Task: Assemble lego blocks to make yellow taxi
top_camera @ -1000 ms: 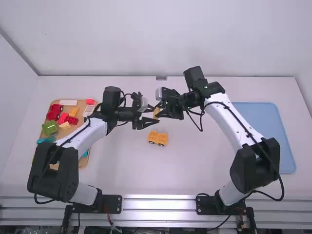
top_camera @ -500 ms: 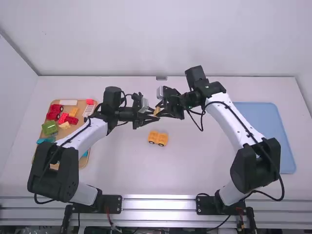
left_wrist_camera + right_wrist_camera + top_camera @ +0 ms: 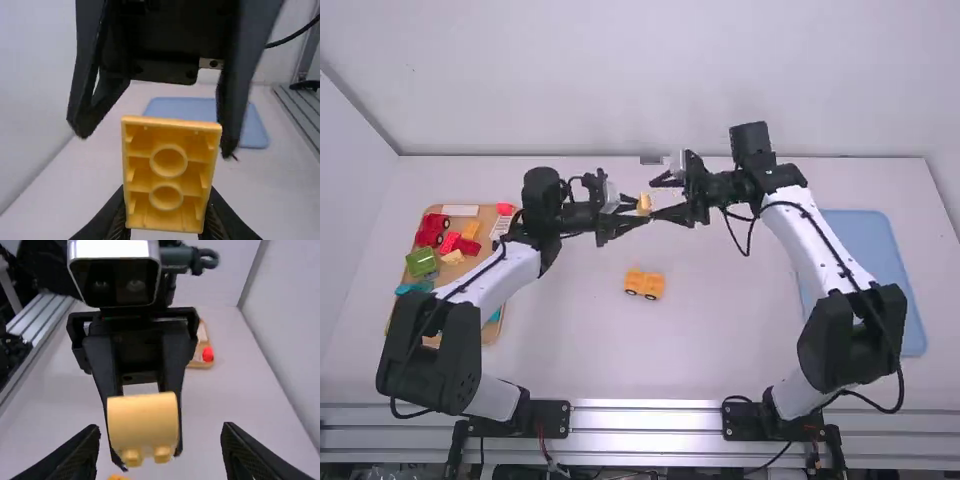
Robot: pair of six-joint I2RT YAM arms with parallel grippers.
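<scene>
White surface [image 3: 730, 340] below, left claw [image 3: 641, 209] clasps yellow block [image 3: 143, 420] as opened right claw [image 3: 160, 428] retreats, apparently completing the handover.

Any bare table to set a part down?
Room: white table between the parts tray and yellow vehicle; also between that and the blue tray. Crowded: the parts tray, and beyond the vehicle, where the left gripper holds a yellow block facing the right gripper.

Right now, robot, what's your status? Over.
Left gripper shut on yellow block. Right gripper open, close by: only possible obstruction. Yellow wheeled piece on table.
</scene>
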